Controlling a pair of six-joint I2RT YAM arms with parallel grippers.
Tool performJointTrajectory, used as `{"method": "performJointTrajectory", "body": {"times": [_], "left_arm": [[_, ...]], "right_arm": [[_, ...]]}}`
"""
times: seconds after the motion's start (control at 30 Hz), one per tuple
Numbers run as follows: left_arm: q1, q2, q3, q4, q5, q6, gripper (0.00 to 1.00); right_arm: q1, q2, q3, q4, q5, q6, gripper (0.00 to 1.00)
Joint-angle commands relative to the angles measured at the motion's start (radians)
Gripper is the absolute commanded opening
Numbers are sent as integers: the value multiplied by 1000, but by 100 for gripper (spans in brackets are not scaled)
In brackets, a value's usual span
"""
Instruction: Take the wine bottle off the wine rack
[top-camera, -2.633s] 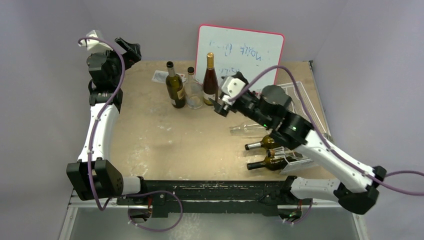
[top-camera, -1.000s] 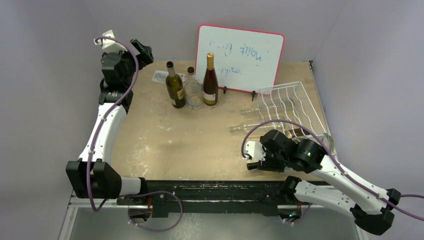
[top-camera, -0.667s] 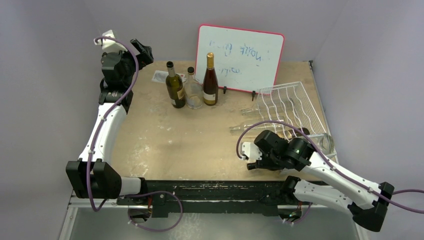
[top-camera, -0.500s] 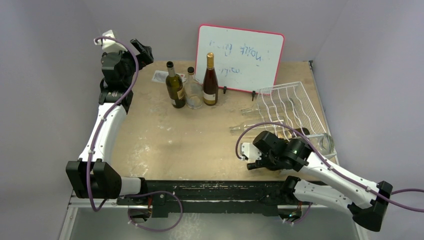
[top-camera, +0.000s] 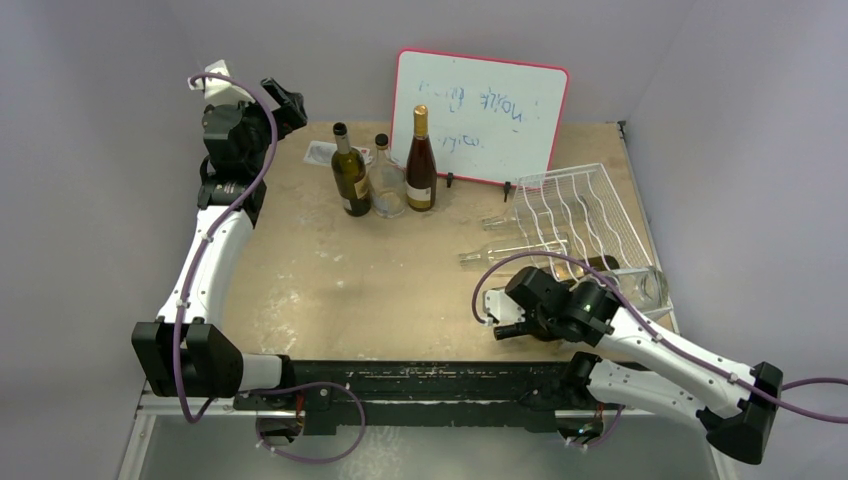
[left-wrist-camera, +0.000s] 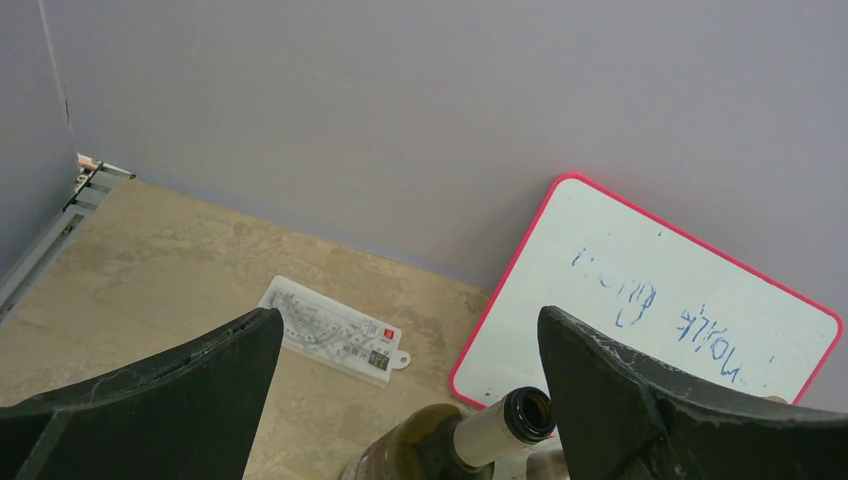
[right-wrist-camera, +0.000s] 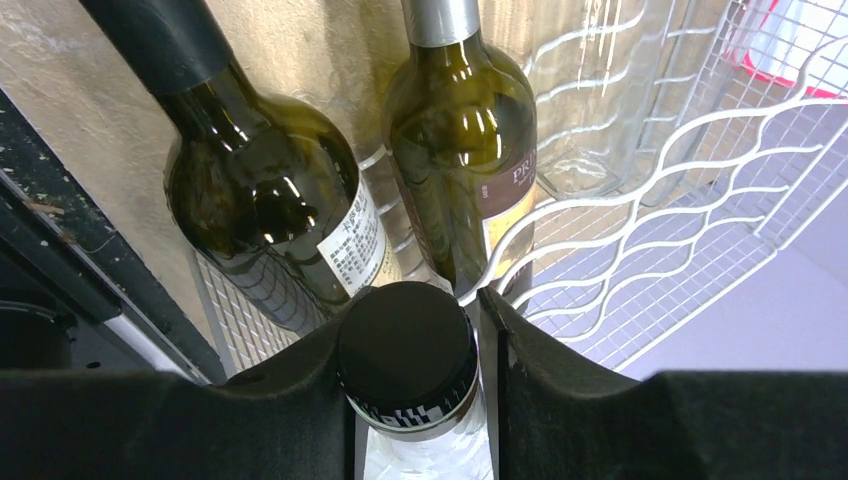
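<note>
The white wire wine rack (top-camera: 585, 210) lies at the right of the table, and its wavy rows (right-wrist-camera: 650, 250) fill the right wrist view. Two dark wine bottles (right-wrist-camera: 262, 205) (right-wrist-camera: 462, 150) and two clear ones (right-wrist-camera: 585, 95) lie on it. My right gripper (right-wrist-camera: 415, 350) (top-camera: 503, 326) is shut on the black-capped neck of a clear wine bottle (right-wrist-camera: 407, 355), one finger on each side of the cap. Under my right arm, most of that bottle is hidden in the top view. Far off at the back left, my left gripper (left-wrist-camera: 408, 330) (top-camera: 285, 105) hangs open and holds nothing.
Three bottles stand at the back centre: olive green (top-camera: 350, 180), clear (top-camera: 387, 186), amber with gold top (top-camera: 421, 165). A red-framed whiteboard (top-camera: 480, 105) leans on the wall behind them. A plastic packet (top-camera: 322, 152) lies near the left gripper. Two clear bottles jut out of the rack.
My right gripper's fingers have closed from wide apart onto the black bottle cap, and the arm has moved far down and to the front right, to the rack's near end. The left arm has not moved.
</note>
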Motion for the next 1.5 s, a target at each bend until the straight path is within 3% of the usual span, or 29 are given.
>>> {"method": "performJointTrajectory", "body": {"times": [0.0,0.3,0.47,1.03,1.47], "left_arm": [[-6,-17,25,35,12,11,99],[-6,-16,23,34,16,8,99],[-6,-16,24,36,15,8,99],[-6,-25,26,36,13,9,99],[-5,-27,26,34,9,12,99]], "right_arm": [[0,-16,8,11,42,-12,37],[0,-42,79,-8,36,-7,18],[0,-47,146,-29,58,4,0],[-1,-2,477,50,167,-16,0],[-1,86,629,281,139,-74,0]]}}
